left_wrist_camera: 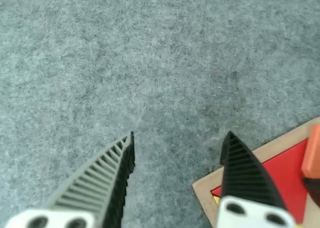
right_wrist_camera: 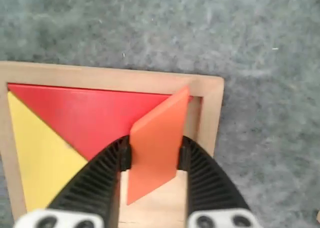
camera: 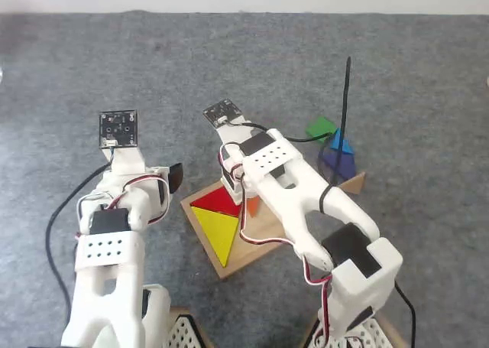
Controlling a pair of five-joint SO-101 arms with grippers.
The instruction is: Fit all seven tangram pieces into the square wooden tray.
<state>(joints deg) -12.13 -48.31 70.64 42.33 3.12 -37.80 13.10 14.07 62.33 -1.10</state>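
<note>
The right arm's gripper (right_wrist_camera: 155, 154) is clamping a flat orange parallelogram piece (right_wrist_camera: 156, 140) between its two ribbed black fingers, which are pressing on the piece's long edges. It is holding the piece tilted over the square wooden tray (right_wrist_camera: 100, 72), with one tip pointing at a corner of the tray and the other end hanging above the bare wood floor. Whether that tip is touching the rim is not clear.

A large red triangle (right_wrist_camera: 85, 112) is lying flat inside the tray along one wall. A large yellow triangle (right_wrist_camera: 35, 153) is lying flat beside it, the two meeting edge to edge.

In the high view the tray (camera: 202, 239) is sitting turned like a diamond on the grey felt table cover (camera: 229, 57), between the two arms. The left arm's gripper (left_wrist_camera: 180, 138) is hovering over the felt just beside a tray corner, its fingers spread wide apart and gripping nothing.

Beyond the tray, a green piece (camera: 321, 126), a blue triangle (camera: 341, 143) and a dark purple piece (camera: 336, 164) are lying close together on the felt
</note>
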